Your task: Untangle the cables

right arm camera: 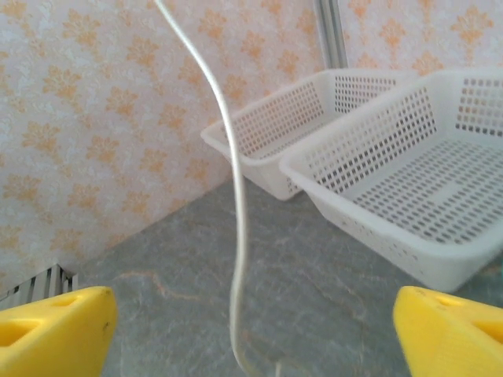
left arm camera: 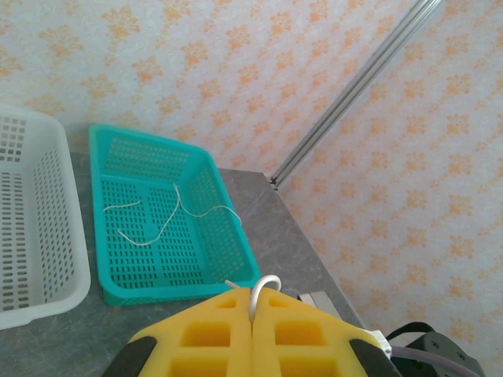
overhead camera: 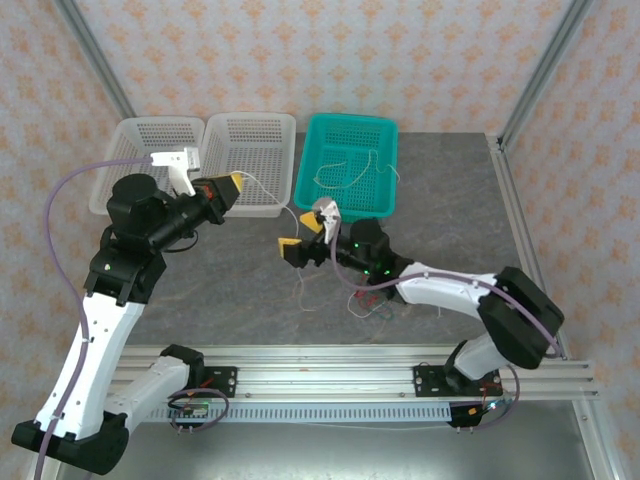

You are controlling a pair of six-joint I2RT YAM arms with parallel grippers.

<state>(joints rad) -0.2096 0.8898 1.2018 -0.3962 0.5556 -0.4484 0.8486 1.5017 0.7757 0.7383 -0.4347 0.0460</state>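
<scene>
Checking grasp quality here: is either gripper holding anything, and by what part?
The left gripper is shut on a white cable, pinching a small loop of it. The right gripper is open, holding nothing.

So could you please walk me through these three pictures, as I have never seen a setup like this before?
Gladly. These are two robot arms bolted to the near edge of a grey table, each ending in a two-finger gripper with yellow pads. The overhead picture looks down from behind them. The other two come from small cameras on the wrists. At the far side stand two white baskets and a teal basket with thin cream wires in it. A small tangle of red and green wires lies by the right arm. The left gripper is shut on a white wire. The right gripper is open, with a white wire hanging between its fingers.
</scene>
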